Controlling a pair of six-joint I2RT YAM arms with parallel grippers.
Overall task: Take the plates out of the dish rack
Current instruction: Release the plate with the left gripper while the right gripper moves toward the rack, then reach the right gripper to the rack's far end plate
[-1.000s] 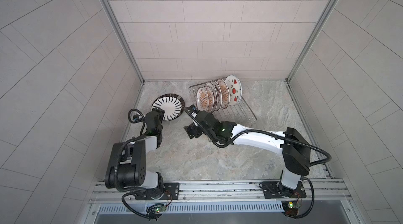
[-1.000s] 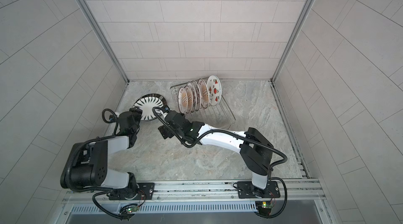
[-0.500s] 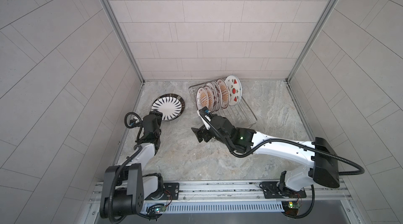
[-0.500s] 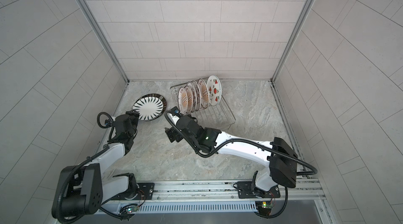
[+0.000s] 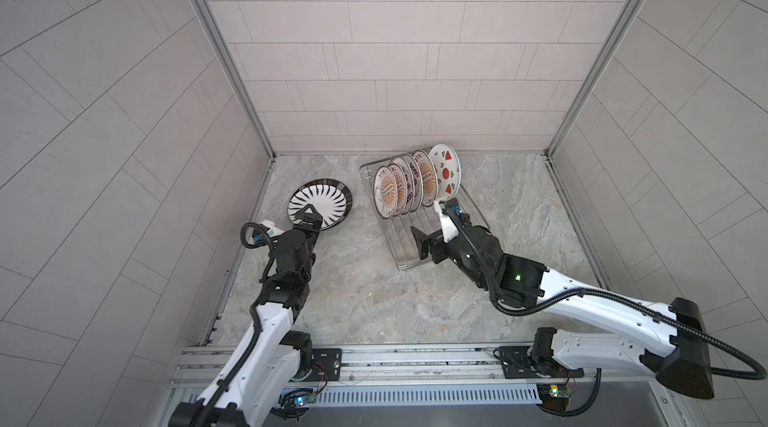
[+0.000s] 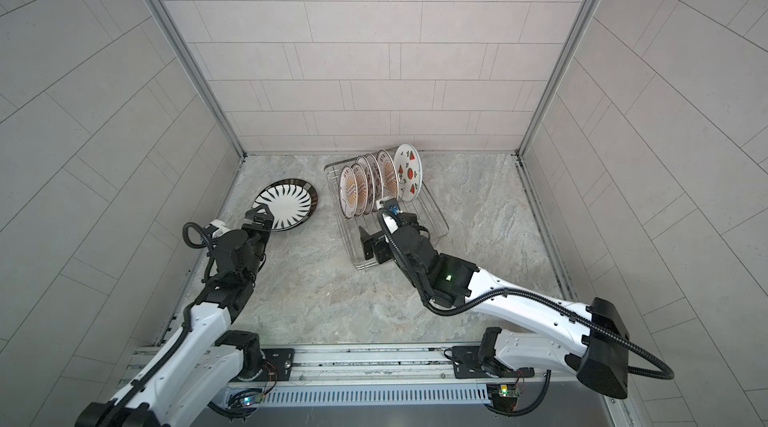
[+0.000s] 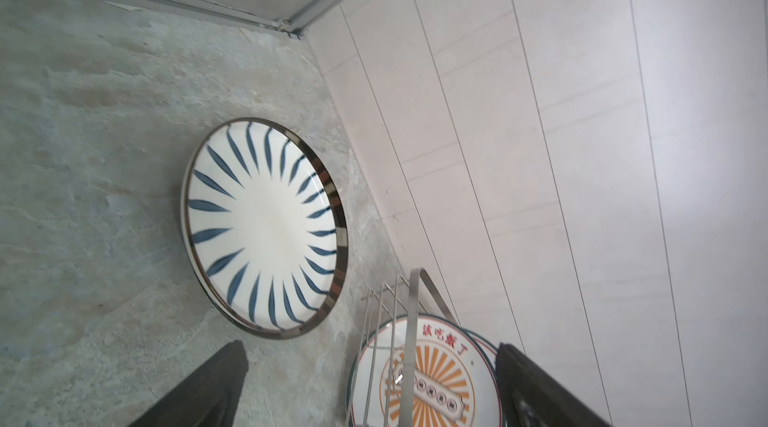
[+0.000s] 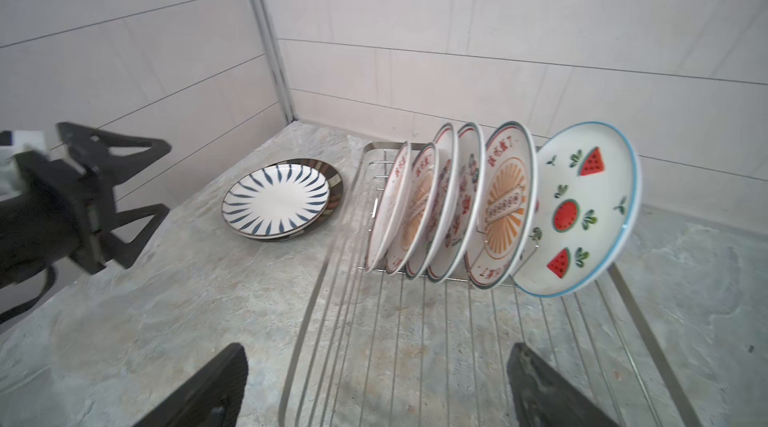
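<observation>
The silver wire dish rack (image 5: 434, 233) (image 6: 432, 217) stands at the back middle of the table. Several plates stand upright in its far end: orange sunburst ones (image 5: 390, 192) (image 8: 505, 208) (image 7: 432, 383) and a watermelon plate (image 5: 446, 173) (image 8: 582, 208) leaning at the end. A dark-striped plate (image 5: 320, 206) (image 6: 286, 206) (image 7: 266, 229) (image 8: 276, 200) lies flat to the rack's left, on a brown-rimmed one. My left gripper (image 5: 306, 217) (image 6: 259, 217) (image 7: 370, 387) hangs open at that stack's near edge. My right gripper (image 5: 422, 244) (image 6: 368, 244) (image 8: 374, 387) is open and empty over the rack's bare near end.
Tiled walls close in the marble table (image 5: 374, 300) on the left, back and right. The plate stack lies near the left wall's metal rail (image 5: 253, 213). The left gripper (image 8: 104, 196) shows at the edge of the right wrist view.
My right gripper has swung rightward from the table's middle to over the rack's near end. My left arm has shifted its pose beside the striped plate. Both jaws are still open.
</observation>
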